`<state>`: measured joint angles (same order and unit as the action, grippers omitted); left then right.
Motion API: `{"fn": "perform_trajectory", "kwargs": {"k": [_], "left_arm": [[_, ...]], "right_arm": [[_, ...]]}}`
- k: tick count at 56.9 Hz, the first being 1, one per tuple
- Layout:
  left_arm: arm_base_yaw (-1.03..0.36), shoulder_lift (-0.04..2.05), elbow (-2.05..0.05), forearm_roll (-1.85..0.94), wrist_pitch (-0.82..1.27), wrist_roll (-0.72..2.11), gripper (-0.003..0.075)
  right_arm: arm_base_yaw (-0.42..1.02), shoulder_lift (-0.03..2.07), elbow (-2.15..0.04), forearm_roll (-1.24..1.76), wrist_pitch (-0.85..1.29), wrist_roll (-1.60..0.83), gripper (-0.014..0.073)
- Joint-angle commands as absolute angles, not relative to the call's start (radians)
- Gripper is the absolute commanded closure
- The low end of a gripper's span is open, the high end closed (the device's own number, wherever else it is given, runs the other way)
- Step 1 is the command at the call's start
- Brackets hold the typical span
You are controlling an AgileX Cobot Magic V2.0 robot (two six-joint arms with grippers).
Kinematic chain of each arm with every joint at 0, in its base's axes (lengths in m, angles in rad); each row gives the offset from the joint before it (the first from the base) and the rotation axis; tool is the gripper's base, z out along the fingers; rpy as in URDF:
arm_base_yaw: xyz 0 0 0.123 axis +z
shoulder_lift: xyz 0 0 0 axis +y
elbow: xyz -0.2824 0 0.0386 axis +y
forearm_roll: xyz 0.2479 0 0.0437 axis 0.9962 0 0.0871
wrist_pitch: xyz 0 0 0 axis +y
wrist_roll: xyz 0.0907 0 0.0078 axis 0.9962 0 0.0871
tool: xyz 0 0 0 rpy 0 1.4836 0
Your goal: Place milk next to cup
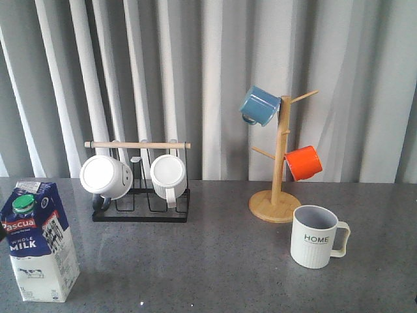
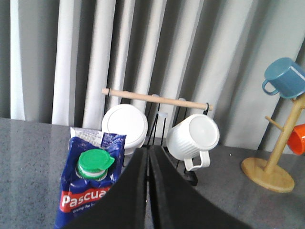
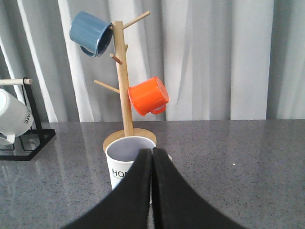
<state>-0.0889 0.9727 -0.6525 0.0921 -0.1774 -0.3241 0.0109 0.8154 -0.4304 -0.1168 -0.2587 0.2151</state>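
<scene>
The milk (image 1: 38, 241) is stood upright at the table's (image 1: 208, 261) near left edge, well apart from the cup (image 1: 317, 236) at the right by the wooden mug tree (image 1: 281, 160). Left gripper (image 2: 148, 157) and right gripper (image 3: 152, 160) are seen with jaws pressed together, nothing held.

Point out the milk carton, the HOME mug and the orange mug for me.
milk carton (image 1: 40, 244), front view, on its blue front face near the lettering.
HOME mug (image 1: 315, 239), front view, on the ribbed side at the printed word.
orange mug (image 1: 303, 163), front view, on its outer wall.
</scene>
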Motion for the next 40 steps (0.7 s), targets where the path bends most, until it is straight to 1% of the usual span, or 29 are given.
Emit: {"fn": "perform_trajectory", "kwargs": {"k": [1,6,10,16,20,23,27,30,33,37,40], "left_arm": [[-0.093,1.012,-0.69,0.081,-0.274,-0.326,0.0726],[-0.093,1.035,-0.69,0.085,-0.305,-0.323,0.0718],[-0.093,1.036,-0.69,0.098,-0.325,-0.306,0.07],[-0.093,1.036,-0.694,0.098,-0.356,-0.282,0.0648],[-0.093,1.036,-0.694,0.1,-0.359,-0.247,0.0601],[-0.093,1.036,-0.694,0.1,-0.35,-0.245,0.0555],[-0.093,1.036,-0.694,0.1,-0.339,-0.246,0.0472],[-0.093,1.036,-0.694,0.1,-0.338,-0.246,0.04],[-0.093,1.036,-0.694,0.1,-0.341,-0.246,0.0331],[-0.093,1.036,-0.694,0.1,-0.345,-0.246,0.0249],[-0.093,1.036,-0.694,0.099,-0.353,-0.248,0.0213]], "right_arm": [[0.007,0.844,-0.465,-0.116,-0.337,0.19,0.0593],[0.007,0.861,-0.465,-0.112,-0.333,0.155,0.0557],[0.007,0.875,-0.472,-0.108,-0.338,0.156,0.0501],[0.007,0.899,-0.512,-0.108,-0.285,0.156,0.0368],[0.007,0.917,-0.547,-0.109,-0.243,0.156,0.0253],[0.007,0.934,-0.569,-0.11,-0.227,0.156,0.0182],[0.007,0.948,-0.585,-0.114,-0.218,0.156,0.009],[0.007,0.951,-0.59,-0.116,-0.22,0.155,0.0046],[0.007,0.951,-0.59,-0.116,-0.229,0.155,0.0024],[0.007,0.951,-0.59,-0.116,-0.247,0.155,0.0021],[0.007,0.951,-0.59,-0.116,-0.264,0.155,0.0022]]}}
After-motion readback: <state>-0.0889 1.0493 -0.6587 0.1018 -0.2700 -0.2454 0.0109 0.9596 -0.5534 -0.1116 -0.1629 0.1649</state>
